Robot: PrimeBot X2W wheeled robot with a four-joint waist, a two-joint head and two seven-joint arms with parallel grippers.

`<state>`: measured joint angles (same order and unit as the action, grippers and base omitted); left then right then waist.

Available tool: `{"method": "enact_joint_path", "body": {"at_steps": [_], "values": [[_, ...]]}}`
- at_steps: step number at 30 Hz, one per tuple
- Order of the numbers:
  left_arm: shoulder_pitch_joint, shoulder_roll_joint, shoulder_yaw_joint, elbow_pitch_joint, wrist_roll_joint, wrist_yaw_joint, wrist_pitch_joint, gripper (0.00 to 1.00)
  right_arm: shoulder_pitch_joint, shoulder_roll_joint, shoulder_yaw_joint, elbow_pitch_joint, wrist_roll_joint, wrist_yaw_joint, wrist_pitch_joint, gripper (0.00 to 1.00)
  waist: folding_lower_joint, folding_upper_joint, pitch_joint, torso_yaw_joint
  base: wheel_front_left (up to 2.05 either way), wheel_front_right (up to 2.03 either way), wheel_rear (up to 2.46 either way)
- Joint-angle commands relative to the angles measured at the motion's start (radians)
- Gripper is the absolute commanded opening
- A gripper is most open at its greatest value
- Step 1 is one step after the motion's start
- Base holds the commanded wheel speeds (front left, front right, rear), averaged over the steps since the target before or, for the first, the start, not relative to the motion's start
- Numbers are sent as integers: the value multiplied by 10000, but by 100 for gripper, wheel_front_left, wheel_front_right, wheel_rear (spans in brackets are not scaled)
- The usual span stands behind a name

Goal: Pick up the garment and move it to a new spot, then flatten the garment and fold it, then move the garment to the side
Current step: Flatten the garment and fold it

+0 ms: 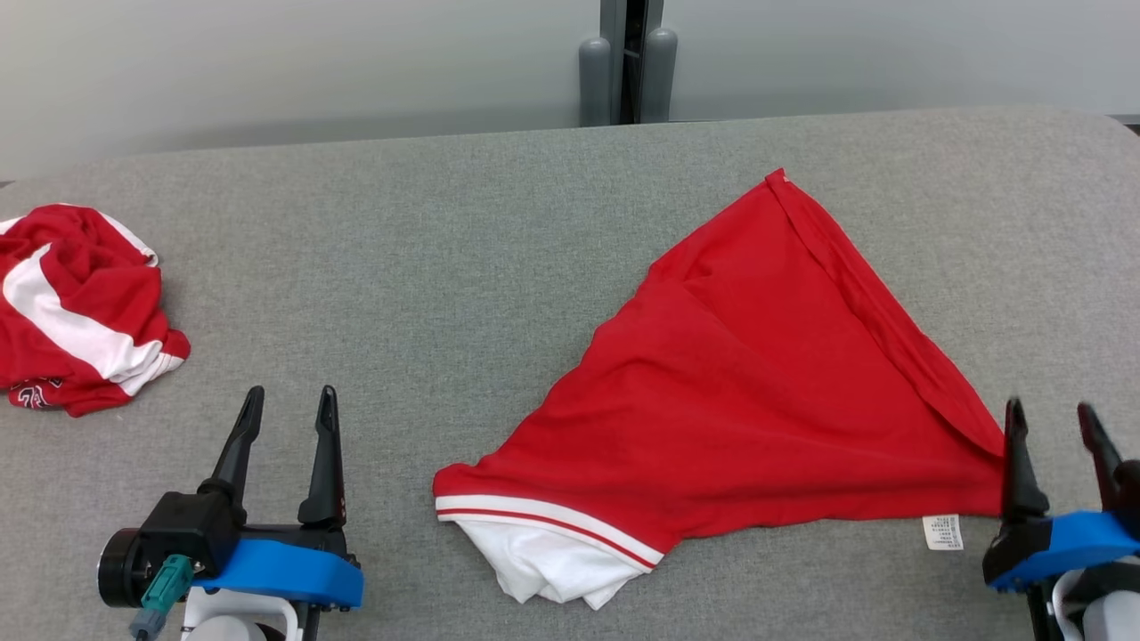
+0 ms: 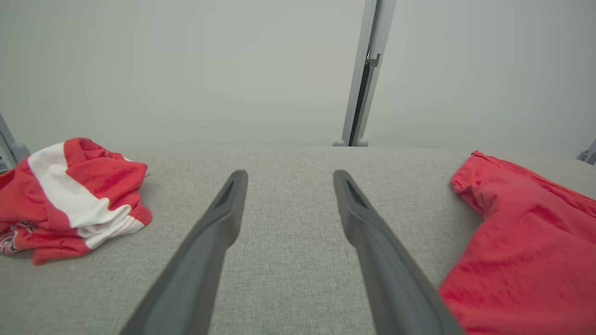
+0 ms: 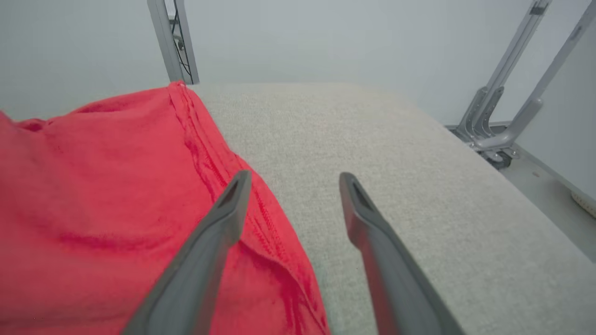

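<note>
The red garment [image 1: 757,383] lies spread on the grey bench [image 1: 401,249], right of centre from my head. It is roughly a triangle, one corner pointing away from me toward the far edge. Its longest side is the near one, running left to right in front of me. The left end of that side carries a white striped band [image 1: 543,521] with white cloth bunched beneath it. The right end tapers to a corner with a small white label [image 1: 942,531] just beside it. The cloth is not flat yet: soft creases fan out from the far corner.

That right corner is what the next move turns on, I judge. My right fingers [image 1: 1017,463] stand spread apart with nothing clamped. The inner one is right at the corner, and from the right wrist it sits over the stitched edge of the red cloth [image 3: 93,195] while the outer one is over bare bench. So the garment lies to the left of my right fingers [image 3: 219,232], and this arm is much the nearer.

My left fingers [image 1: 324,454] are also wide apart and empty, pointing across bare bench. The garment [image 2: 526,260] lies off to their right, the striped end well apart from them. A crumpled red-and-white garment [image 1: 80,312] sits further left.
</note>
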<state>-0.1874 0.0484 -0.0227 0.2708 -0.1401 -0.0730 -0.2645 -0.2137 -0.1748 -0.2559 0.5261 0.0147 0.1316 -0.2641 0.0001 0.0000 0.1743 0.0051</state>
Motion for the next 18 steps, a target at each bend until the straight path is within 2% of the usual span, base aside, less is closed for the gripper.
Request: {"method": "enact_joint_path", "body": {"at_steps": [1, 4, 9, 13, 18], "values": [[38, 38, 24, 9, -27, -25, 3, 100, 224, 181, -44, -627, -114, -16, 2, 100, -1, 0, -41, 6, 0, 0, 0], [65, 38, 50, 25, 10, -48, 3, 100, 429, 478, 52, -2012, -173, -16, 0, 100, -1, 0, -106, 6, 0, 0, 0], [66, 37, 19, 39, 39, -66, 3, 100, 741, 804, 827, -3723, 28, -14, -1, 100, -1, 0, -181, -1, 0, 0, 0], [26, 37, -32, 60, 49, -65, 3, 100, 911, 962, 1501, -4359, 188, -13, -1, 100, -1, 0, -213, 8, 0, 0, 0], [-30, 37, -158, 112, 37, -81, 3, 100, 1111, 1083, 2172, -4336, 258, -14, -2, 100, -1, 0, -277, 54, 0, 0, 0]]}}
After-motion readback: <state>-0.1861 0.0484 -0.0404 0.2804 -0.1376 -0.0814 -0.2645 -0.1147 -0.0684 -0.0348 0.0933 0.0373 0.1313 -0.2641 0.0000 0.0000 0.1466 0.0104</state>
